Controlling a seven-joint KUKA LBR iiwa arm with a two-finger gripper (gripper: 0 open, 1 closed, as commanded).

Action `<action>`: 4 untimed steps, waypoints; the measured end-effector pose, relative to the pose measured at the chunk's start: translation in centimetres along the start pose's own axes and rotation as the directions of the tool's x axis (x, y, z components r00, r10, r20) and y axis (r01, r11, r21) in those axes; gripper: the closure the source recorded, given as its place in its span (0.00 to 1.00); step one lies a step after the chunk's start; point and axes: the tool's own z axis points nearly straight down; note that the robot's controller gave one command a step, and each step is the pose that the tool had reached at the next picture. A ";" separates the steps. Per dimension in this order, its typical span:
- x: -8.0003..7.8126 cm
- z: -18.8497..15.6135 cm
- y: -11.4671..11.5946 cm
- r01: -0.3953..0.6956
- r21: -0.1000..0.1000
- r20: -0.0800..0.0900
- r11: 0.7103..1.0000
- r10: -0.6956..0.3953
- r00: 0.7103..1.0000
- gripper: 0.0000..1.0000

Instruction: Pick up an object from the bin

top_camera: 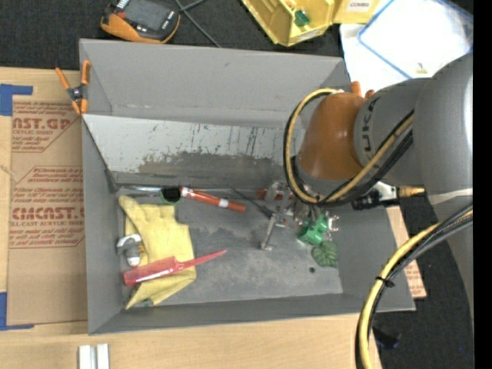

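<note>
My gripper (270,235) hangs below the orange wrist cover, low over the bin floor right of the middle. Just to its right lies a small green crumpled thing (324,252), partly hidden under the gripper's metal parts. Whether the gripper touches it I cannot tell. A red-orange pen (211,199) with a dark green cap lies to the left of the gripper, along the foot of the back wall.
A yellow cloth (165,241) lies at the bin's left, with a red comb (169,267) across it and a small silver thing (129,246) at its left edge. The arm and its cables cover the bin's right side.
</note>
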 end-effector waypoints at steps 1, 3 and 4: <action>-0.3 -0.3 0.0 0.149 0.003 -0.011 0.989 -0.149 0.989 1.00; -0.3 -0.9 0.0 0.149 0.003 -0.010 0.989 -0.149 0.989 1.00; -0.1 -2.3 0.0 0.149 0.003 -0.014 0.989 -0.149 0.989 1.00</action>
